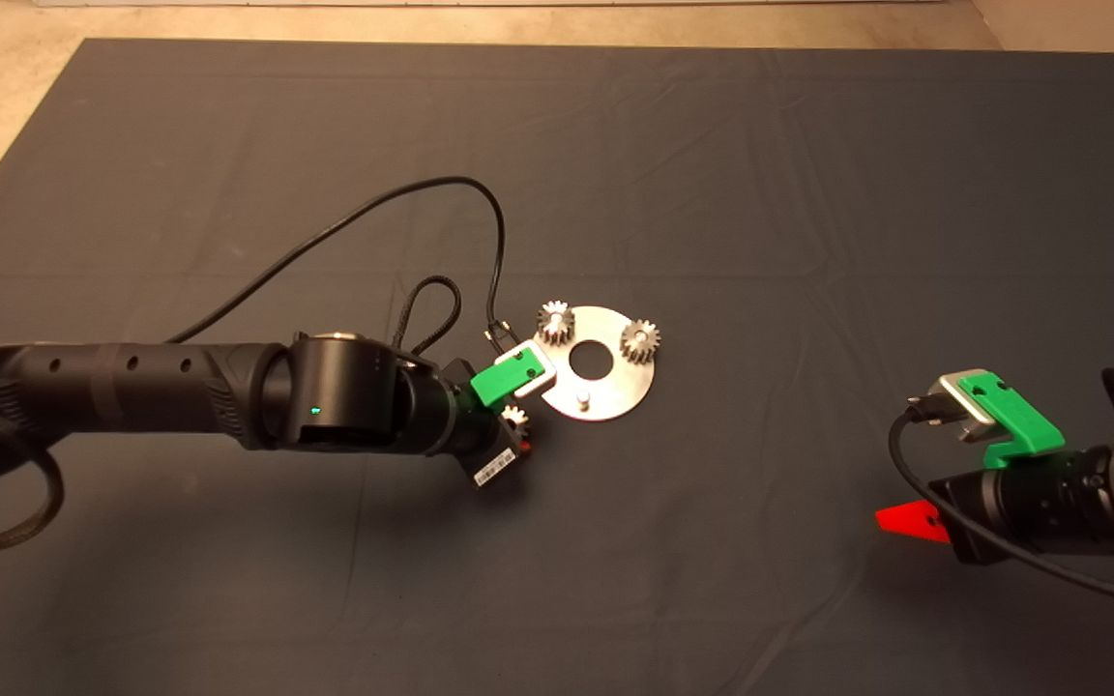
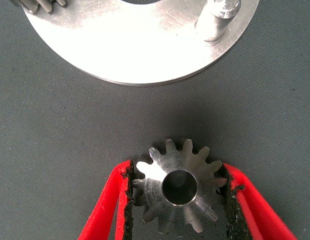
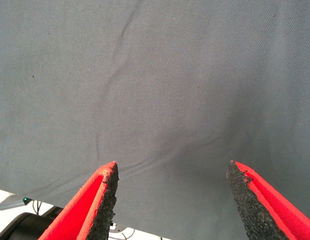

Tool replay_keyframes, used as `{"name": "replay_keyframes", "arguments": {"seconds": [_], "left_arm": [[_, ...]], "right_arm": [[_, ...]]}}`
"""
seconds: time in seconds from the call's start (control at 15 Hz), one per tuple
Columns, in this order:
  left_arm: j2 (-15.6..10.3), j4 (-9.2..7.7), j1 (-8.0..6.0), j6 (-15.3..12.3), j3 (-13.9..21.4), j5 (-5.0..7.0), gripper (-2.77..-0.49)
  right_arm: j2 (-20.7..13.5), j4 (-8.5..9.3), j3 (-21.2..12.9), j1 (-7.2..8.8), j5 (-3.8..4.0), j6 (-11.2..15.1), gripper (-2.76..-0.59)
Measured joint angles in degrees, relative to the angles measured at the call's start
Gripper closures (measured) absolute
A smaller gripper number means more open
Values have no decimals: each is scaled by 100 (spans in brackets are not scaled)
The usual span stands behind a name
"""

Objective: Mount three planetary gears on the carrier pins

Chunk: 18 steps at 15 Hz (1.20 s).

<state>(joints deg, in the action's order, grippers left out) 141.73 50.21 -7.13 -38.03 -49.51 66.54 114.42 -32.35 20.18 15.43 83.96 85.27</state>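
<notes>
The round silver disc (image 1: 617,389) lies mid-mat. Two planetary gears (image 1: 555,322) (image 1: 641,340) sit on its far pins. The near carrier pin (image 1: 583,398) stands bare; it also shows in the left wrist view (image 2: 217,20), on the disc (image 2: 139,45). My left gripper (image 1: 516,420) is just left of the disc's near edge, shut on the third gear (image 2: 155,186), with both pads against its teeth, gripper (image 2: 179,169). The gear lies flat, hole up, a short way off the disc's rim. My right gripper (image 1: 913,522) hovers open and empty at the right (image 3: 172,170).
A black cable (image 1: 402,208) loops from the left wrist over the mat behind the disc. Bare tan floor lies beyond the mat's far and left edges. The right wrist view shows wrinkled mat, its edge and some black equipment beyond.
</notes>
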Motion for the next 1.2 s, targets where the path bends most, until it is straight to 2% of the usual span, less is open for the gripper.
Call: {"name": "replay_keyframes", "arguments": {"seconds": [0.67, 0.8, 0.93, 1.0, 1.13, 1.2], "left_arm": [[-2, -5, -2, 26, 4, 6, -83], [-13, -22, -4, 28, 115, 60, -80], [4, -152, -108, 30, 245, 55, -81], [17, -228, -231, 30, 246, 55, -76], [17, -262, -487, 28, 251, 52, -76], [20, -265, -540, 28, 255, 50, -75]], "right_arm": [[-4, 0, 0, -1, 0, 0, -161], [-17, 1, 0, -1, 2, 0, -161], [-18, 2, 0, -2, 2, 0, -161], [-17, 2, 0, -1, -1, 0, -161], [-17, 3, 0, -2, 2, 0, -161], [-17, 2, 0, -2, 2, 0, -161]]}}
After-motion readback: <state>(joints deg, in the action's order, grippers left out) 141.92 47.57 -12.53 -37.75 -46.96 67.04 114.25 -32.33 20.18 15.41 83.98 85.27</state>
